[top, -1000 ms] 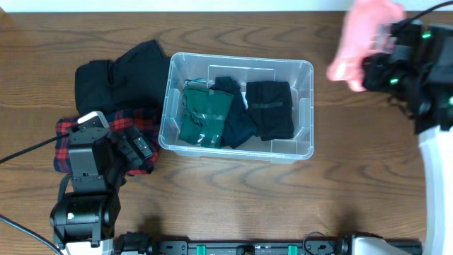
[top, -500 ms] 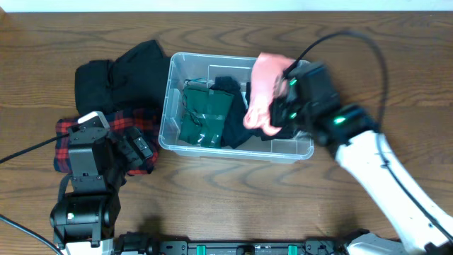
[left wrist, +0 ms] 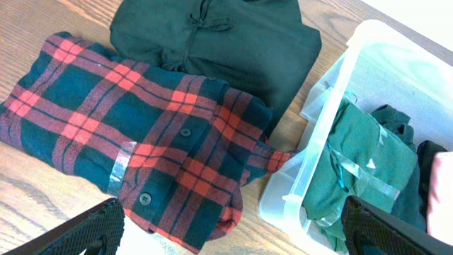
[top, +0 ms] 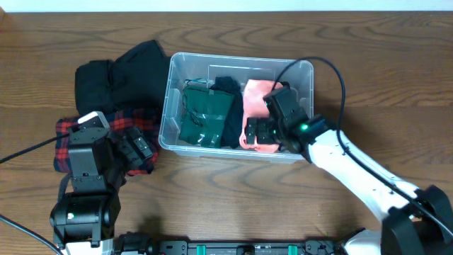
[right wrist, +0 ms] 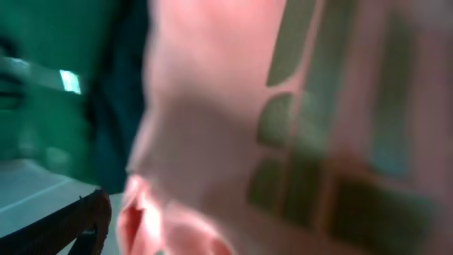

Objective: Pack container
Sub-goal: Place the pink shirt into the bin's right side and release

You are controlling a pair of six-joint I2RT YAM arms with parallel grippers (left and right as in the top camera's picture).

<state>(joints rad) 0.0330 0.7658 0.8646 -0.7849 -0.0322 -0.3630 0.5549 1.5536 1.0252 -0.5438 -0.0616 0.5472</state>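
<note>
Wooden table (top: pixel 368 57), clear container (top: pixel 233 58) at centre: right gripper (top: pixel 260 131), now open, rests on a pink garment (top: pixel 253 95) at the container's right end; best pressed flat beside the dark clothes (top: pixel 233 117).

Seen from overhead, the right claw (top: pixel 256 132) sits over the pink cloth (top: pixel 253 95) in the bin (top: pixel 226 58). Its tips are hidden under its own black body, but they have let go of the cloth. The right wrist view is smeared: the pink cloth fills most of it out of focus, its grey-green patches perhaps a print, and a green garment (right wrist: pixel 49 85) is only a blur at the left. One dark finger (right wrist: pixel 71 223) shows in a corner.

The left arm (top: pixel 85 163) covers part of the plaid shirt (top: pixel 67 131). In the left wrist view the bottom edge cuts off the left claw (left wrist: pixel 237 237), and the bin runs off the right side.
</note>
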